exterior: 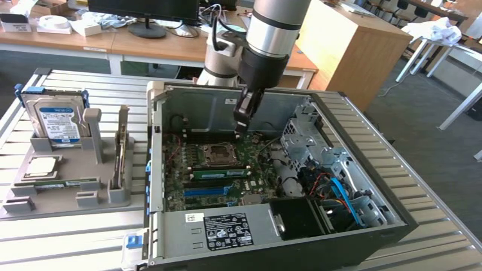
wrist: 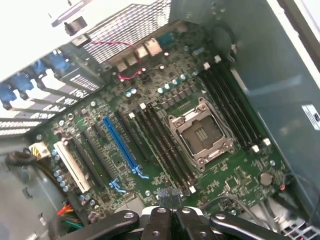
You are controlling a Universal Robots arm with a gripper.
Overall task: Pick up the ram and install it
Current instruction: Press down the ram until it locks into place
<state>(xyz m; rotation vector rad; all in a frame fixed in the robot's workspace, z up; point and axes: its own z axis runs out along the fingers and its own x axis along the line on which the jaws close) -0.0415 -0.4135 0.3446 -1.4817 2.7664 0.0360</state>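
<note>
Hanging inside the open black desktop computer case (exterior: 391, 223), the arm's dark gripper (exterior: 241, 129) hovers above the green motherboard (exterior: 197, 164), its jaws pressed together and empty. The long, thin green ram stick (exterior: 221, 172) sits seated in a slot just beside the square silver processor socket (exterior: 219, 152), as the exterior view shows. From the wrist view, the gripper (wrist: 169, 200) points down over the black memory slots (wrist: 165, 150), the socket (wrist: 201, 134) and a blue expansion slot (wrist: 120, 146). Outside the case, a grey holder tray (exterior: 53, 200) carries a silver hard drive (exterior: 54, 119) and another green stick (exterior: 56, 184).
</note>
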